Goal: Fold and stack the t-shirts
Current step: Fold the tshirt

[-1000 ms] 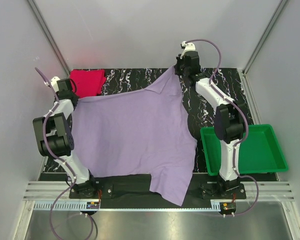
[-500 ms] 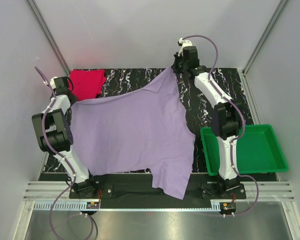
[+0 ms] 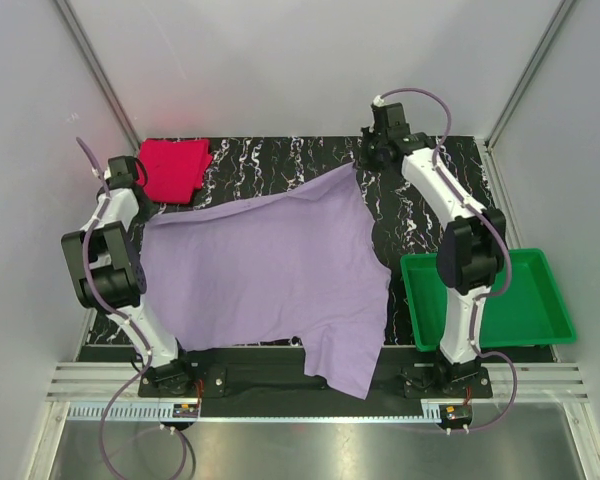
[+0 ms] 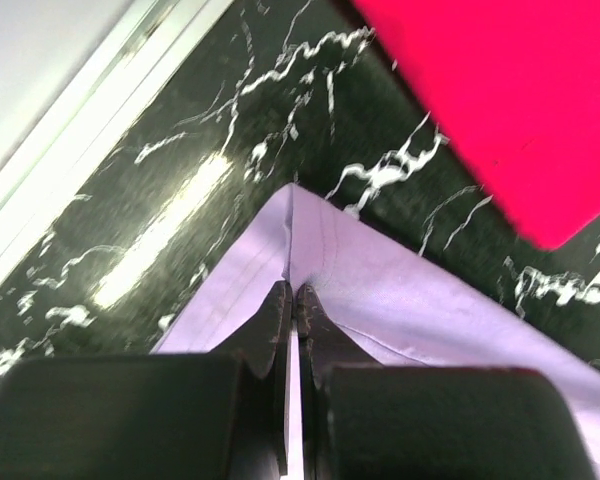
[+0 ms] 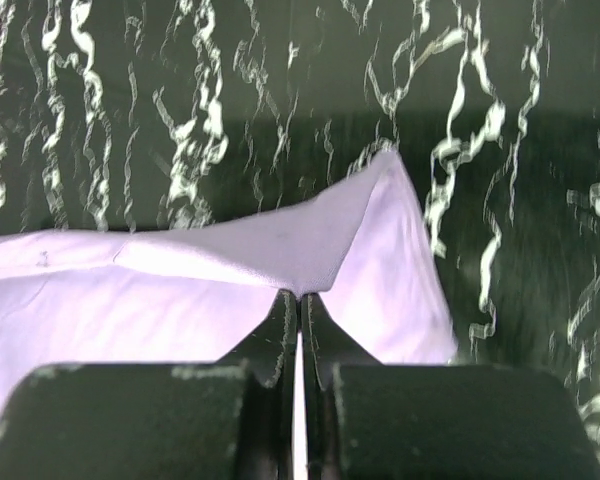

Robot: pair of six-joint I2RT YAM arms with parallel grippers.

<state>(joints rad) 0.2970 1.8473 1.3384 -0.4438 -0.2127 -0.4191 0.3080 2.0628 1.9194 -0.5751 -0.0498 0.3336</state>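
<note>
Top external shows the lavender t-shirt [image 3: 270,270] stretched across the marbled table [image 3: 280,155], with the folded pink-red t-shirt [image 3: 172,168] at the far-left corner. The left gripper [image 4: 292,300] and right gripper [image 5: 300,300] each pinch a lavender corner, jaws pressed together.

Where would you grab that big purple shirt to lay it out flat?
Probably at its two far corners, from the outer sides: the purple shirt is wide and limp, so one pinch would bunch it. The left gripper and right gripper are shut on exactly those corners.
</note>
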